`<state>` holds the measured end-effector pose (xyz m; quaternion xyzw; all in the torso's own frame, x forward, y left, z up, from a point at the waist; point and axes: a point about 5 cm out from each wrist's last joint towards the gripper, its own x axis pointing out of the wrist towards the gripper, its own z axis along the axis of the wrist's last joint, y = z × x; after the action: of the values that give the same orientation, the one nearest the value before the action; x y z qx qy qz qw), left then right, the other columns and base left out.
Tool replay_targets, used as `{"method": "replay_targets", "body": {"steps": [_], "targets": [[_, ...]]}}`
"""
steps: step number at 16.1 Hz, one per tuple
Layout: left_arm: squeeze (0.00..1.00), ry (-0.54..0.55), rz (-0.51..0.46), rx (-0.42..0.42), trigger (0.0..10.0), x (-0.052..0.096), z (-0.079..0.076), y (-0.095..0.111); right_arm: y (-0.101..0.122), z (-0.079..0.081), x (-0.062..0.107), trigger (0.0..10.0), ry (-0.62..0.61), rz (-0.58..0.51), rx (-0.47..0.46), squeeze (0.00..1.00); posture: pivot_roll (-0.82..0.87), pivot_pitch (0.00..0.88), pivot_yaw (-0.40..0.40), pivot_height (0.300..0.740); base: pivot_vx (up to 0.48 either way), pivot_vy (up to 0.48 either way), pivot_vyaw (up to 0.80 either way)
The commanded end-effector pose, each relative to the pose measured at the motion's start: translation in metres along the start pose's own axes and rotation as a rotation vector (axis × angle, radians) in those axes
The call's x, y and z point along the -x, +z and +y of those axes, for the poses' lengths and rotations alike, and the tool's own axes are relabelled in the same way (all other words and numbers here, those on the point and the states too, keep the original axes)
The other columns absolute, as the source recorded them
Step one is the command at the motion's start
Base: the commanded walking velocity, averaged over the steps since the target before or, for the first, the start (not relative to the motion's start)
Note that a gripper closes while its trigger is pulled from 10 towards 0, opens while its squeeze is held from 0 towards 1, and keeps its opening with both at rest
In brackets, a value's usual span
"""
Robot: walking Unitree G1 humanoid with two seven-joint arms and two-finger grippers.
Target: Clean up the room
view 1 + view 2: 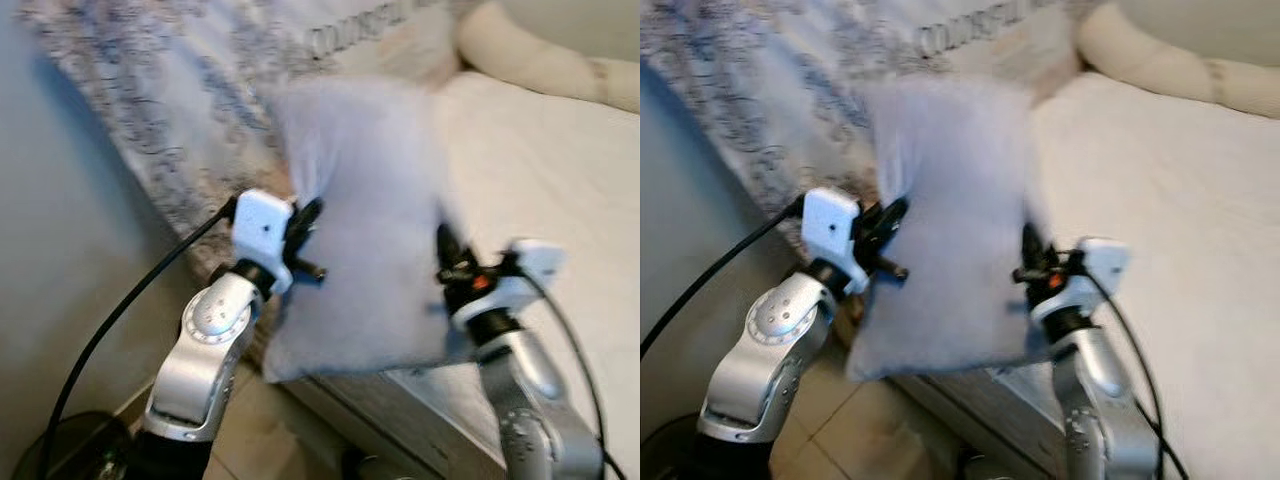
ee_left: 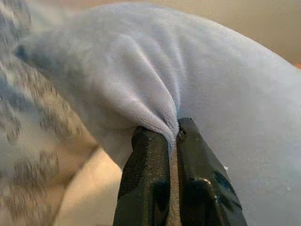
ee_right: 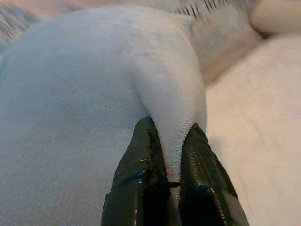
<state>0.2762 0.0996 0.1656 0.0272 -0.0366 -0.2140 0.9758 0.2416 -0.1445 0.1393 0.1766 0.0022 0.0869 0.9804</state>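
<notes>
Bed (image 1: 540,180) | blurred, seemingly grey pillow (image 1: 365,230) – pinched by left gripper (image 2: 172,134), right gripper (image 3: 171,136)

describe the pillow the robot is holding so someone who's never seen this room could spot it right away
Start at the cream-covered bed. At its near edge, a pale lavender-grey, rectangular, plush pillow hangs lifted between the left pincer and right pincer, each pinching one side. Unlike the cream pillow resting at the headboard, it is greyish and airborne.
</notes>
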Motion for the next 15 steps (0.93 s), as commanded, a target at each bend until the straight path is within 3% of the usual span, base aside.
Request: {"method": "replay_targets", "body": {"steps": [1,3,7,11,15], "targets": [[0.00,0.074,0.049,-0.004,10.0,0.003,0.011,-0.009,0.000,-0.006,-0.001,10.0,-0.054,0.030,0.035,0.00,-0.02,0.000,0.029,0.740,0.000,0.000,-0.80],[0.00,0.108,0.161,-0.055,10.0,0.008,0.017,-0.031,-0.013,-0.004,-0.002,10.0,-0.041,0.132,0.087,0.00,-0.03,0.000,0.032,0.740,0.000,0.000,-0.80],[0.00,0.102,0.168,-0.052,10.0,0.008,0.017,-0.033,-0.027,-0.009,-0.006,10.0,-0.060,0.236,0.144,0.00,-0.03,0.000,0.030,0.740,0.000,0.000,-0.80],[0.00,0.092,0.166,-0.063,10.0,0.006,0.016,-0.032,-0.022,-0.010,-0.004,10.0,-0.076,0.220,0.138,0.00,-0.04,0.000,0.034,0.740,0.000,0.128,-0.20],[0.00,0.078,0.150,-0.067,10.0,0.001,0.017,-0.028,-0.020,-0.008,-0.004,10.0,-0.084,0.194,0.119,0.00,-0.04,0.000,0.046,0.740,0.000,0.259,-0.80]]}}
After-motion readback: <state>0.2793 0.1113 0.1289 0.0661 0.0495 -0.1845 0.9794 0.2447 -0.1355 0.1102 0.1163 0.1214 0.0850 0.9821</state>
